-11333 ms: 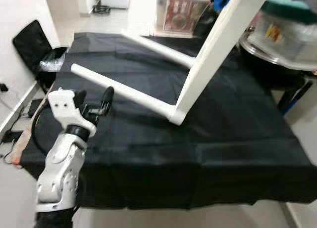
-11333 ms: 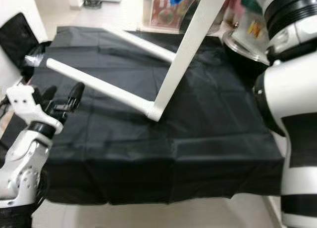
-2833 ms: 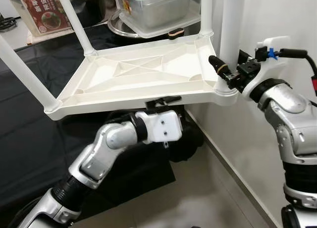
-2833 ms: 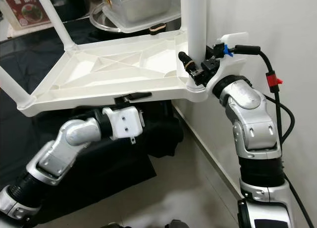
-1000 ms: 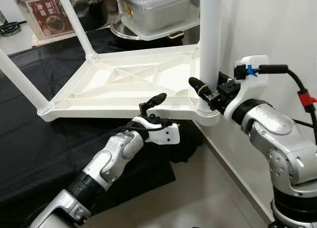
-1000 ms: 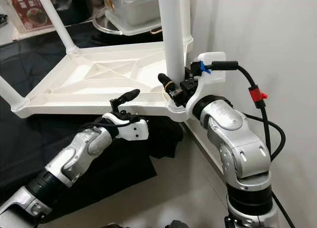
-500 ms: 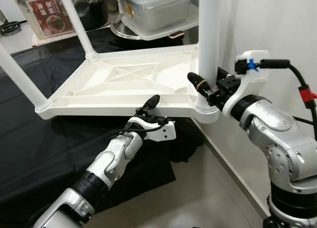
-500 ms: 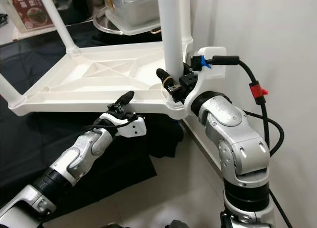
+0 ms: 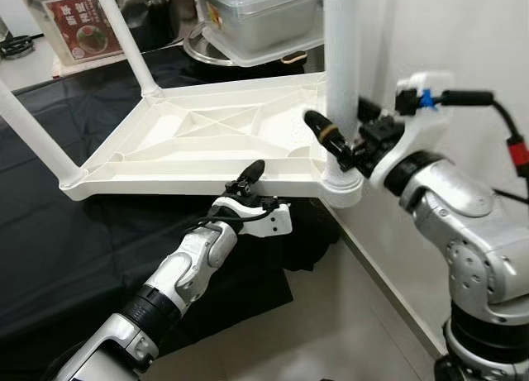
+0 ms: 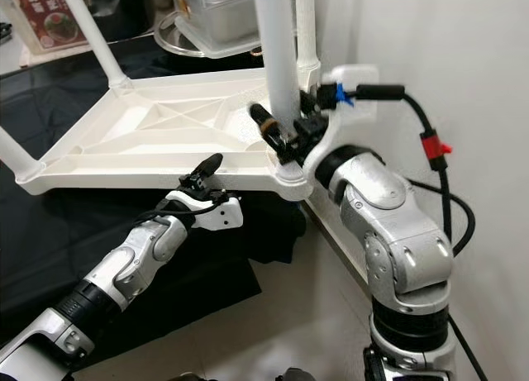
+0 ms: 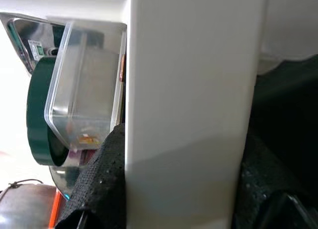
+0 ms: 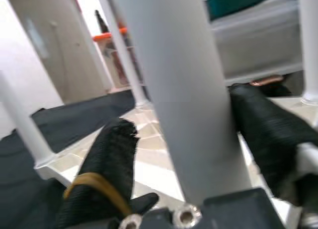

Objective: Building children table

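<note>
A white children's table (image 9: 207,141) lies upside down over the black-covered surface, its ribbed underside facing up and its legs pointing upward. At the near right corner my right gripper (image 9: 343,129) is open around a white leg (image 9: 340,50), one finger on each side of it. The right wrist view has the leg (image 12: 184,90) between both black fingers (image 12: 109,169). My left gripper (image 9: 248,178) is shut on the table's front rim, one finger on top. That rim (image 11: 189,114) runs between the fingers in the left wrist view.
A black cloth (image 9: 50,249) covers the low surface under the table. A clear plastic container (image 9: 256,13) on a metal basin stands behind it, and a red picture box (image 9: 83,30) at the back left. A white wall (image 9: 463,34) is close on the right, bare floor (image 9: 331,331) below.
My left gripper's upper finger came down from above the rim and closed on it. My right gripper has shifted slightly left with the leg, which now leans a little.
</note>
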Robot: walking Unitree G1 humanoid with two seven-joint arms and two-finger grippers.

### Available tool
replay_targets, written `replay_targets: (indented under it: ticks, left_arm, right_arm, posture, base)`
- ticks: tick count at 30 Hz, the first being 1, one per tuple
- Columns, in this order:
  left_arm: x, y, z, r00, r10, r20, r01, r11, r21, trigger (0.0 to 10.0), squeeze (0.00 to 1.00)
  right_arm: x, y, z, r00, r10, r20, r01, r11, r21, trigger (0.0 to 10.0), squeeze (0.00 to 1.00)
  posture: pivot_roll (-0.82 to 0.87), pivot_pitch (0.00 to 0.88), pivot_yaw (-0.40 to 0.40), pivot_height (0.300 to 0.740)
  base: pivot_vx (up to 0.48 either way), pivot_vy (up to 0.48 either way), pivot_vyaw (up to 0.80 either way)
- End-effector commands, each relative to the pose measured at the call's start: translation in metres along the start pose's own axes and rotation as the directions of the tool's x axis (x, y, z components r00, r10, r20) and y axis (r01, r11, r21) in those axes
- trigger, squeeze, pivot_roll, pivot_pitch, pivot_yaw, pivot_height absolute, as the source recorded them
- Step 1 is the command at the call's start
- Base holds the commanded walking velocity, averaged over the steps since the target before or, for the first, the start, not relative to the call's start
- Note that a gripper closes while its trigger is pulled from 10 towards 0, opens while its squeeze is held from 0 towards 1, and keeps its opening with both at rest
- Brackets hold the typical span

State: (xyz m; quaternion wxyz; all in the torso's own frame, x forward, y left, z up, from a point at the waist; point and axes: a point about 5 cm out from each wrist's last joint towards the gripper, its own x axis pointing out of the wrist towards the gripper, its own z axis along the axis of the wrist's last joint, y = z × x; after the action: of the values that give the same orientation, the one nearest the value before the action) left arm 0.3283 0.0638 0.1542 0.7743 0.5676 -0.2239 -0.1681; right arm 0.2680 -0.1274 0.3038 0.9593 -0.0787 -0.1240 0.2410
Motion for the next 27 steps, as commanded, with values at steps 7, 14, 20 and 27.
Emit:
replay_targets:
  ticks: [7,14,20,27]
  left_arm:
    - [0.006,0.035,-0.009,0.98,0.185,-0.073,-0.19,0.979,-0.076,0.0,0.0]
    - [0.006,0.078,-0.018,0.919,0.359,-0.166,-0.391,0.889,-0.239,0.0,0.0]
    - [-0.001,0.146,-0.024,0.805,0.547,-0.23,-0.589,0.684,-0.431,0.0,0.0]
    - [-0.008,0.216,-0.021,0.71,0.678,-0.19,-0.67,0.566,-0.481,0.0,0.0]
  right_arm:
    - [-0.009,0.016,0.01,0.983,0.134,0.126,-0.145,0.986,0.083,10.0,1.0]
    - [-0.034,0.02,0.007,0.943,0.275,0.185,-0.31,0.93,0.198,10.0,1.0]
    - [-0.052,0.012,-0.006,0.944,0.293,0.154,-0.324,0.913,0.247,10.0,0.0]
    - [-0.054,0.008,-0.017,0.956,0.274,0.11,-0.293,0.922,0.253,10.0,0.0]
  posture:
    - [-0.14,0.092,0.03,0.74]
    - [-0.16,0.086,0.036,0.74]
    - [-0.15,0.075,0.042,0.74]
    - [-0.14,0.065,0.044,0.74]
  base:
    - [0.0,0.0,0.0]
    - [0.0,0.0,0.0]
    - [0.0,0.0,0.0]
    - [0.0,0.0,0.0]
